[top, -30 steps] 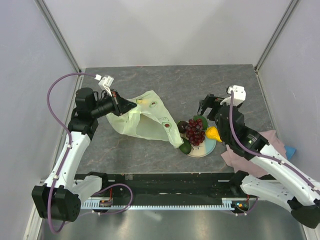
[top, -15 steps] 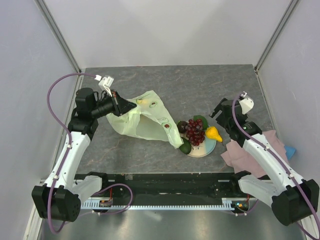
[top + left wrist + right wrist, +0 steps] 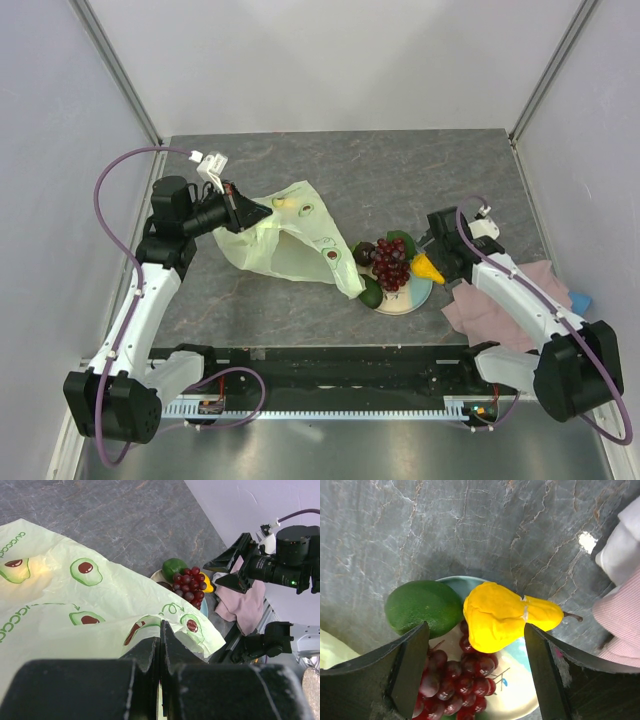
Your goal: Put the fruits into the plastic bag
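The pale green plastic bag with avocado prints lies left of centre. My left gripper is shut on its upper edge, which also shows in the left wrist view. The fruits sit on a round plate: dark red grapes, a yellow pear, green avocados and a small dark round fruit. My right gripper is open just above the pear, one finger on each side, not touching it. An avocado and the grapes lie beside it.
A pink cloth lies right of the plate under my right arm, with a small blue object past it. The cloth also shows at the right edge of the right wrist view. Grey walls close in the table.
My right arm has swung in and down from above the table's right side, so its open gripper now sits over the pear. The left arm and the bag have not moved.
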You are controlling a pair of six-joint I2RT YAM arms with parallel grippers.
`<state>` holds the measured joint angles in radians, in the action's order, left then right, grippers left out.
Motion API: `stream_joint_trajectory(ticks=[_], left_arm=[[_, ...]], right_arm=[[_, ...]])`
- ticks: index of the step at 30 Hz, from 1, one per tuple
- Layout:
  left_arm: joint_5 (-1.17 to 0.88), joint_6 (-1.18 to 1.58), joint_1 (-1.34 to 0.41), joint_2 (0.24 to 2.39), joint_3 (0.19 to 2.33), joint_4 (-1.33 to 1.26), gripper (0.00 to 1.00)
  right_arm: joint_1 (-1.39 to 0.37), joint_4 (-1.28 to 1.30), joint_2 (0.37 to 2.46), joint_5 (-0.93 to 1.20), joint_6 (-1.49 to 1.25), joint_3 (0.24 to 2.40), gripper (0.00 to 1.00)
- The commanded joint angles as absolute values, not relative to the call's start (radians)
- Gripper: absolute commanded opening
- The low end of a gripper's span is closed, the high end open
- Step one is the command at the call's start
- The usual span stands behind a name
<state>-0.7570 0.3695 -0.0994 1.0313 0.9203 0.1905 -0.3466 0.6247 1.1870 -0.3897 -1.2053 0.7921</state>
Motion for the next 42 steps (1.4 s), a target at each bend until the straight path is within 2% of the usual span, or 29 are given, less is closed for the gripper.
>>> stream_joint_trajectory(ticks=[1, 12, 25, 33, 38, 42], left_arm=[[-0.739, 0.322, -0.094, 1.022, 0.959, 0.19, 0.02], [-0.739, 0.322, -0.094, 1.02, 0.959, 0.19, 0.02], [-0.739, 0.324, -0.094, 1.025, 0.959, 0.192, 0.01], [-0.739, 0.322, -0.094, 1.023, 0.959, 0.192, 0.01], [-0.739, 0.322, -0.094, 1.025, 0.959, 0.193, 0.02], [-0.738, 0.322, -0.094, 1.025, 0.96, 0.193, 0.01]], right_arm=[[-0.345, 0.634, 1.147, -0.41, -1.325, 0.762, 0.84], [-0.344, 0.604, 1.112, -0.345, -1.466, 0.661, 0.82], [-0.345, 0.557, 1.16, -0.368, -1.497, 0.638, 0.82], [-0.345, 0.538, 1.193, -0.396, -1.505, 0.632, 0.77], [-0.345, 0.518, 1.223, -0.387, -1.512, 0.618, 0.71], [-0.344, 0.517, 1.21, -0.387, -1.531, 0.611, 0.56]])
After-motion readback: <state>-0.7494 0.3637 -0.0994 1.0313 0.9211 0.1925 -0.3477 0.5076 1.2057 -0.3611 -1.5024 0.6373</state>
